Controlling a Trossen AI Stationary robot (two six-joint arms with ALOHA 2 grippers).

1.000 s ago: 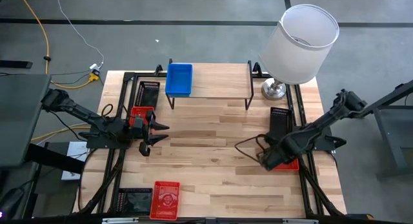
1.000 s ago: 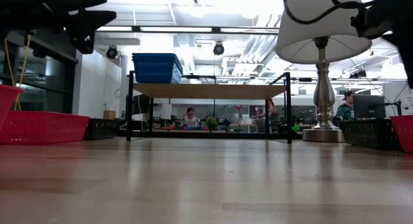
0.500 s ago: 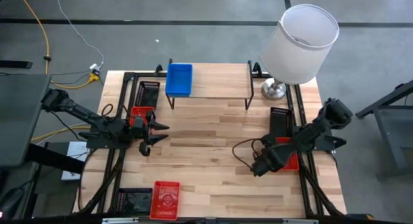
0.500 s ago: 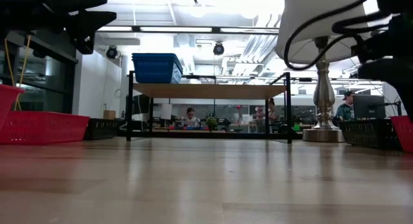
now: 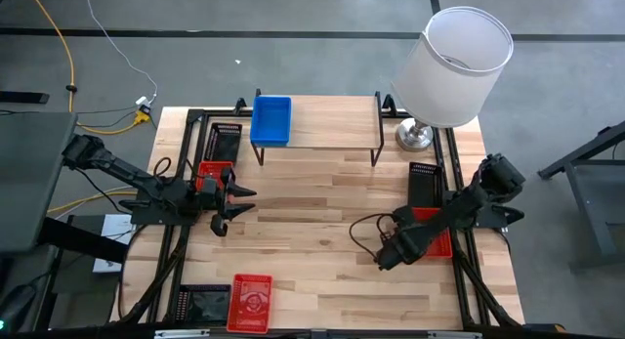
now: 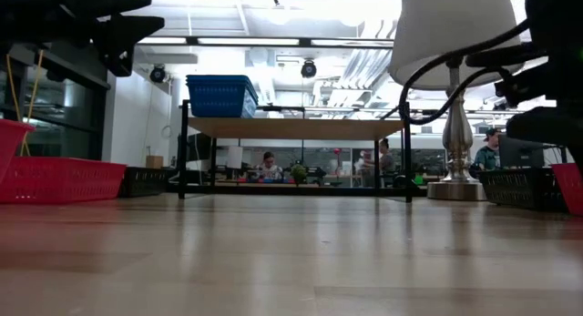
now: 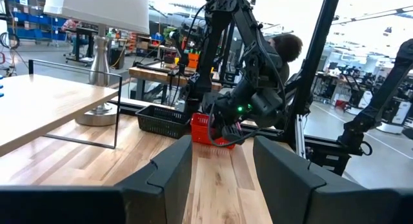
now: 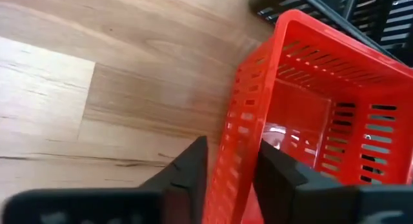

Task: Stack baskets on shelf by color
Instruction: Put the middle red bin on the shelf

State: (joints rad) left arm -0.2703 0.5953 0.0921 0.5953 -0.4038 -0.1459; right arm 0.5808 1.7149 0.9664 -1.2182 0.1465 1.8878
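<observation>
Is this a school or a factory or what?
Probably a robotics lab or workshop: another robot arm stands beyond the table, people sit at a workbench, and storage bins line the back.

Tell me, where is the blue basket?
In the high view, the blue basket sits on the left end of the shelf, at the table's far edge.

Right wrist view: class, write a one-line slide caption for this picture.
Right gripper straddles the near wall of a red basket on the wooden table, one finger inside, one outside.

Probably a robotics lab: open hall with workbenches (image 7: 155,72), seated people (image 6: 269,165), further robot arms (image 7: 377,111).
</observation>
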